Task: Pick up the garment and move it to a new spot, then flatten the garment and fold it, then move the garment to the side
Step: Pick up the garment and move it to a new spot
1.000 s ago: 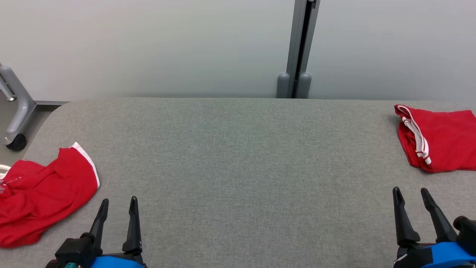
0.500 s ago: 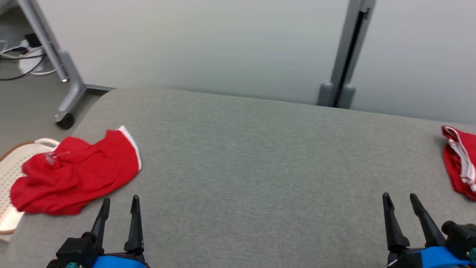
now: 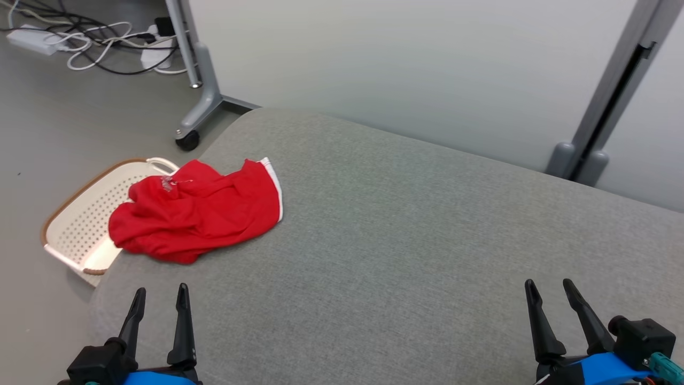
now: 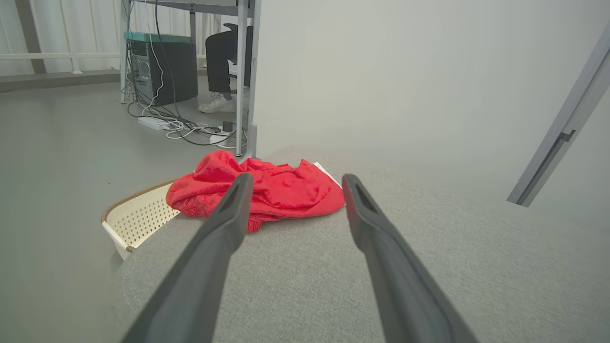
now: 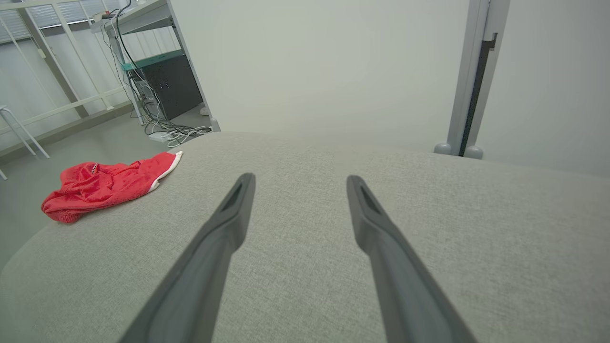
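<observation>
Left gripper (image 3: 161, 289) sits low at the near left of the head view, both dark fingers up and well apart, nothing between them, wide open. Right gripper (image 3: 548, 283) mirrors it at the near right, jaws spread just as wide and empty, hovering over bare grey table (image 3: 406, 251). And there's the garment (image 3: 197, 214), a red crumpled heap near the table's far left corner, ahead of the left gripper and well apart from both. Its long axis runs across the head view from lower left to upper right. The white-trimmed edge (image 3: 277, 188) is the upper right end, pointing in toward the middle of the table. The bunched end goes the other way, off past the table's rounded left edge and over a cream perforated basket (image 3: 75, 224) on the floor. From the left wrist view the red cloth lies dead ahead, showing between and behind the two fingertips. From the right wrist view it's far off to the left, white trim nearest. Beyond the table corner are a castor (image 3: 187, 140) and a tangle of cables (image 3: 101, 48).
</observation>
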Controlling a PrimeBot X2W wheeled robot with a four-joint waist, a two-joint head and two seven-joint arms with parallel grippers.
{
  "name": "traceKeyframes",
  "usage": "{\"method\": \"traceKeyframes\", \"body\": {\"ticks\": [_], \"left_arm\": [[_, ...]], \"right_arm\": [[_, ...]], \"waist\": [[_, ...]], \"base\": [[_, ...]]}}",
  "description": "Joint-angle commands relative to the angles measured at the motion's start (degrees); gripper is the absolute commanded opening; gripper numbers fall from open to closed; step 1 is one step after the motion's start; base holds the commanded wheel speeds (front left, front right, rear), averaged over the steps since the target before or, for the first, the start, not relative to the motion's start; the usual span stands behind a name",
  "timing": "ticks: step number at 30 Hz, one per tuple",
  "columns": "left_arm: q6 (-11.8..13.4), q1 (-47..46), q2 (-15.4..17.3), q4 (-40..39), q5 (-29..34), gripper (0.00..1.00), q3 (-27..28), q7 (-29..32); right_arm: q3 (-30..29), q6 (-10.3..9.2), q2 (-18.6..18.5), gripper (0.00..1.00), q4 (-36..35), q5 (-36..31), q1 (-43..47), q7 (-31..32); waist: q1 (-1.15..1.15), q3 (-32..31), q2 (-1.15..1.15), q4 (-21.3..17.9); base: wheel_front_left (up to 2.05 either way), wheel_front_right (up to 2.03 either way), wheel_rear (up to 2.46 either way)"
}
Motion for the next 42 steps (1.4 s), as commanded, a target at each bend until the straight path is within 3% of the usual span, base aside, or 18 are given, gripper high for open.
{"method": "traceKeyframes", "body": {"ticks": [1,9,18,23,29,33,42], "left_arm": [[0.2,0.5,0.2,-0.4,-0.3,1.0,0.0,0.3],[1.0,1.2,0.2,-1.4,-0.8,1.0,-0.1,0.4],[1.7,0.8,0.1,-2.0,-1.3,1.0,-0.3,0.9],[1.4,-2.9,1.9,-4.9,-2.3,1.0,0.8,4.4],[0.8,-8.2,5.9,-7.4,-5.0,1.0,3.3,11.9],[1.8,-12.9,9.4,-7.7,-8.7,1.0,7.5,18.4],[3.0,-18.3,17.1,-1.3,-15.0,1.0,16.0,27.3]], "right_arm": [[0.0,0.01,0.0,1.0,0.2,-0.1,-0.6,-0.5],[1.1,0.01,0.0,1.0,1.2,0.3,-1.2,-0.3],[1.2,0.01,0.0,1.0,1.6,-0.3,-1.6,0.0],[1.2,0.01,0.0,1.0,1.4,-0.5,-1.9,-0.2],[1.9,0.01,-0.8,1.0,0.7,-0.4,-3.0,0.3],[2.6,0.01,-1.5,1.0,0.0,-0.6,-4.1,0.6],[3.1,0.01,-4.8,1.0,-4.1,-1.6,-6.9,3.2]], "waist": [[0.0,0.6,0.0,1.3],[0.0,1.2,0.0,3.5],[0.0,2.0,0.0,3.0],[0.0,2.5,0.0,2.2],[0.0,4.3,0.0,0.7],[0.0,6.3,0.0,-1.7],[0.0,14.9,0.0,-8.9]], "base": [[0.0,0.0,0.0],[0.0,0.0,0.0],[0.0,0.0,0.0],[0.0,0.0,0.0],[0.0,0.0,0.0],[0.0,0.0,0.0],[0.0,0.0,0.0]]}}
